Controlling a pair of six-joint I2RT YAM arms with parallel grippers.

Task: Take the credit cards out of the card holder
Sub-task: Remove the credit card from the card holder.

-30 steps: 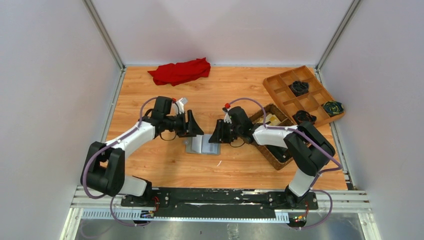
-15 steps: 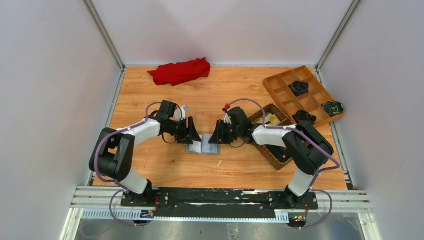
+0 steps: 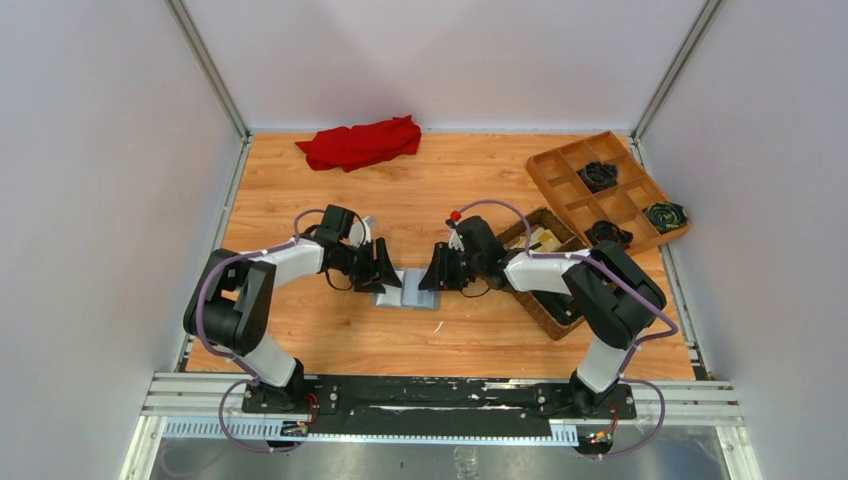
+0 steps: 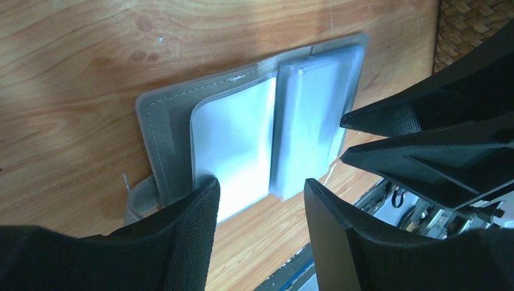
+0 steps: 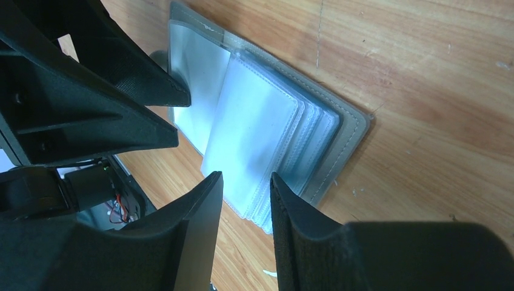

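Wooden tabletop (image 3: pixel 300 180), your stock: one card holder (image 3: pixel 408 290), lying open flat at centre between both arms, clear sleeves up. Left jaws: spread wide, grasping nothing, one tip on its left page. Right jaws: parted narrowly, empty, over the right sleeves. One basket (image 3: pixel 540 315). One red cloth (image 3: pixel 360 142).

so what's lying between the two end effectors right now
The open grey bifold card holder, flat on the wooden table, clear sleeves facing up; the top view shows it.
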